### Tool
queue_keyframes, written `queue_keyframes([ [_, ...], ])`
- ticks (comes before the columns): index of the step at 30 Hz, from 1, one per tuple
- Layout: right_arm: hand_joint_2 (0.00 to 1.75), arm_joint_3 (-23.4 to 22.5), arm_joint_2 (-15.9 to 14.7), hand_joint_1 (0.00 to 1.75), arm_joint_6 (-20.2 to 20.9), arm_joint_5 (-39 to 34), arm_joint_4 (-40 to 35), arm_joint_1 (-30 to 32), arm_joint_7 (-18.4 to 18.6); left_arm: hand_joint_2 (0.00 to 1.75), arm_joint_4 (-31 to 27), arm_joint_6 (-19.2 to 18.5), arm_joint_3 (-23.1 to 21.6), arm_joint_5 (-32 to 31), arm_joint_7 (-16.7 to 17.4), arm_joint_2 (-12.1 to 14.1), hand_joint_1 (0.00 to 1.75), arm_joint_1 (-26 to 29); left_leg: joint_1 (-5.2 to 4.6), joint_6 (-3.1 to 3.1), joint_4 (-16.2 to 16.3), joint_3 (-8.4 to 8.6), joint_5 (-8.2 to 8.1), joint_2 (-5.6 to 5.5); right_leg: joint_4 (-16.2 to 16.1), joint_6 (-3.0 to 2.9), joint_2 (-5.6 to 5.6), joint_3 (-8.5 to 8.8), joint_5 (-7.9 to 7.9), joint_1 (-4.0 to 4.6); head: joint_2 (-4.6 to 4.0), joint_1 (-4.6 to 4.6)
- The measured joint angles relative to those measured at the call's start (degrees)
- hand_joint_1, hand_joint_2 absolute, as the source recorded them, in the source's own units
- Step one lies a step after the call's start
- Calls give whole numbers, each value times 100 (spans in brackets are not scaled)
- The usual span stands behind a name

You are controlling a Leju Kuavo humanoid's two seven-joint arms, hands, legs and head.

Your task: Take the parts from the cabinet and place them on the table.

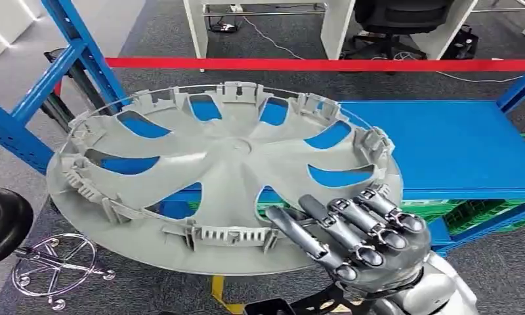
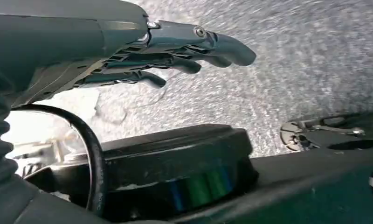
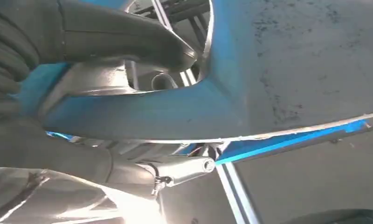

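Grey plastic wheel cover (image 1: 227, 174), gripped at its near rim by the right hand (image 1: 358, 239), is held above the blue shelf (image 1: 457, 147). Left hand (image 2: 175, 51) hangs over speckled carpet (image 2: 306, 60), fingers loosely apart, holding nothing.

no legible text, labels, brands, numbers or signs anywhere

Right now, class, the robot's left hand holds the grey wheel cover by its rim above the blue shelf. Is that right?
Not quite: the right hand grips the rim of the grey wheel cover, as the head view shows. The cover does sit above the blue shelf. The left hand holds nothing.
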Motion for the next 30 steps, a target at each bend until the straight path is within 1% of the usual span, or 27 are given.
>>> queue_keyframes([
  [6, 175, -96, 0, 175, -2, 0, -64, 48, -26, 175, 0, 33, 125, 5, 68, -33, 0, 2, 0, 0, 0, 1, 0, 0, 0, 0, 0, 1, 0, 0, 0, 0],
  [7, 175, -103, 0, 175, 0, 0, -72, 55, -26, 175, 0, 33, 136, 2, 88, -33, 0, 0, -24, 17, 41, -8, -10, -2, -15, 18, -2, 3, 12, -20, 0, 0],
  [10, 175, -118, 2, 175, 0, 0, -83, 78, -26, 175, 0, 31, 167, 0, 105, -33, 0, 0, -23, 34, 57, -17, -22, -2, -4, 23, 0, 0, 9, -21, 0, 0],
  [12, 175, -138, 2, 175, -2, 0, -111, 91, -26, 175, 0, -111, 169, -50, 105, -22, 0, -5, -36, 55, 61, -23, -22, -2, -23, 48, 0, 1, 21, -35, 0, -2],
  [13, 175, -140, 2, 175, 0, 0, -129, 94, -24, 175, 0, -214, 169, -76, 105, -9, 0, -8, -24, 104, 7, -11, 46, 5, -28, 92, 12, 10, 58, -24, 0, -7],
  [14, 175, -142, 2, 175, -2, 0, -144, 106, -22, 175, 0, -320, 169, -109, 105, 17, 0, -14, 34, 138, -89, 22, 104, 43, 20, 90, -26, -52, -51, -30, 0, -2],
  [15, 175, -142, 2, 175, -2, 0, -151, 95, -15, 175, 0, -429, 169, -120, 105, 35, 0, -15, 32, 160, -119, 22, 126, 51, 169, 96, -104, -122, -216, -10, 0, 22],
  [16, 175, -142, 2, 175, -2, 0, -155, 89, -7, 175, 0, -485, 169, -120, 105, 63, 0, -12, 36, 174, -116, -2, 136, 66, 600, 99, -123, -290, -483, -21, 0, 39],
  [17, 175, -142, 2, 175, -2, 0, -157, 108, 11, 175, 0, -539, 167, -131, 105, 78, 0, -11, 35, 174, -108, -21, 136, 80, 1104, 116, -126, -492, -720, -32, 0, 42],
  [18, 175, -142, 2, 175, -2, 0, -157, 121, 22, 175, 0, -570, 167, -144, 105, 89, 0, -11, 34, 173, -96, -38, 137, 95, 1524, 136, -128, -665, -882, -44, 0, 37],
  [19, 175, -142, 2, 175, -2, 0, -157, 128, 31, 175, 0, -586, 167, -151, 105, 103, 0, -12, 35, 169, -78, -58, 140, 105, 1757, 154, -131, -758, -912, -47, 0, 44],
  [20, 175, -142, 2, 175, 0, 0, -157, 136, 37, 175, 0, -599, 167, -159, 105, 113, 0, -13, 42, 168, -54, -75, 139, 115, 1702, 169, -137, -708, -788, -60, 0, 44],
  [21, 175, -142, 2, 175, 0, 0, -157, 137, 44, 175, 0, -608, 164, -162, 105, 118, 0, -15, 53, 159, -32, -89, 134, 117, 1382, 188, -149, -527, -559, -80, 0, 42],
  [22, 175, -142, 2, 175, 0, 0, -157, 133, 46, 175, 0, -610, 164, -170, 105, 120, 0, -16, 66, 130, 5, -100, 132, 117, 882, 211, -166, -253, -304, -106, 0, 42],
  [23, 175, -142, 2, 175, 0, 0, -157, 125, 48, 175, 0, -608, 162, -177, 105, 122, 0, -19, 76, 89, 50, -118, 114, 115, 352, 239, -196, 38, -112, -135, 0, 42],
  [24, 175, -142, 2, 175, 0, 0, -157, 120, 57, 175, 0, -607, 160, -190, 105, 142, 0, -25, 56, 31, 83, -158, 105, 108, 197, 264, -197, 180, -271, -105, 0, 50],
  [25, 175, -144, 4, 175, -2, 0, -164, 122, 63, 175, 0, -607, 156, -220, 109, 142, 0, -32, 37, -6, 143, -200, 114, 102, 179, 204, -158, 188, -203, -91, 0, 70],
  [26, 175, -144, 4, 175, -2, 0, -164, 133, 94, 175, 0, -608, 151, -245, 114, 144, 0, -35, 33, -54, 174, -217, 146, 98, 186, 189, -165, 123, -217, -96, 0, 63],
  [27, 175, -144, 7, 175, -2, 0, -164, 146, 107, 175, 0, -607, 142, -271, 123, 148, 0, -47, 37, -85, 157, -238, 189, 97, 219, 160, -154, 94, -209, -85, 0, 59],
  [28, 175, -147, 7, 175, -2, 0, -164, 146, 114, 175, 0, -607, 125, -315, 129, 155, 0, -56, 45, -115, 161, -249, 206, 97, 222, 110, -154, 73, -180, -81, 0, 70],
  [29, 175, -147, 7, 175, -2, 0, -164, 145, 114, 175, 0, -607, 96, -339, 142, 159, 0, -62, 64, -136, 194, -276, 143, 95, 194, 20, -177, 37, -134, -116, 0, 66],
  [30, 175, -147, 11, 175, -2, 2, -164, 149, 114, 175, 0, -607, 75, -347, 147, 159, 0, -71, 62, -163, 336, -337, -69, 98, 195, -37, -182, -6, -100, -106, 0, 46],
])
